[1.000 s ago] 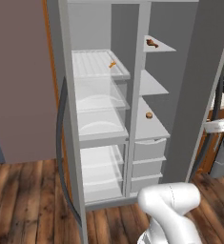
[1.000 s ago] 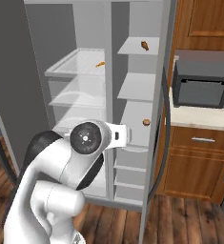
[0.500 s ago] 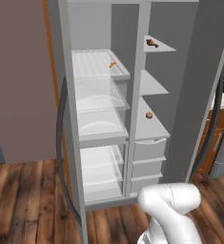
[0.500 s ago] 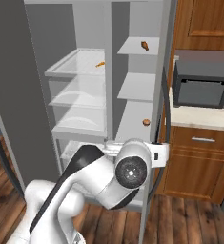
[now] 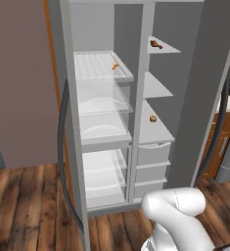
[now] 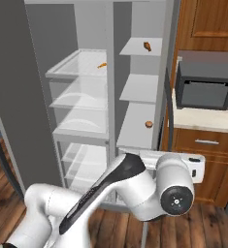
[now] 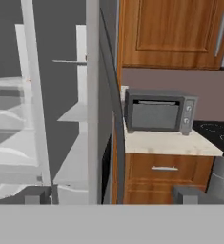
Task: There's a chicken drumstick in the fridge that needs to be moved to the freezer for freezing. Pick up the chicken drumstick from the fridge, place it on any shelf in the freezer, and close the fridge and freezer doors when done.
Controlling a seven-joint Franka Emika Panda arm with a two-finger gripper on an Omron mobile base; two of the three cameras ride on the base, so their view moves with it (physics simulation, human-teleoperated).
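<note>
The chicken drumstick (image 5: 156, 44) (image 6: 147, 46) is a small brown piece lying on the top shelf of the fridge's right compartment. The left compartment, the freezer (image 5: 99, 127) (image 6: 81, 101), has several pale shelves. Both doors stand open. My gripper (image 7: 112, 195) is open with nothing between its fingers. It sits in front of the fridge, about level with the drumstick, and looks past the right door's edge (image 7: 108, 100) toward the counter. My arm (image 6: 135, 189) bends across the front of the fridge.
A small orange item (image 5: 115, 65) (image 6: 102, 65) lies on the freezer's top shelf. A round brown item (image 5: 153, 118) (image 6: 148, 124) sits on a lower fridge shelf above the drawers (image 5: 153, 154). A microwave (image 7: 158, 112) (image 6: 203, 92) stands on the counter (image 7: 170, 143) to the right.
My arm has swung to the right across the front of the fridge and the hand has turned toward the counter. The jaws stayed open. The food has not moved.
</note>
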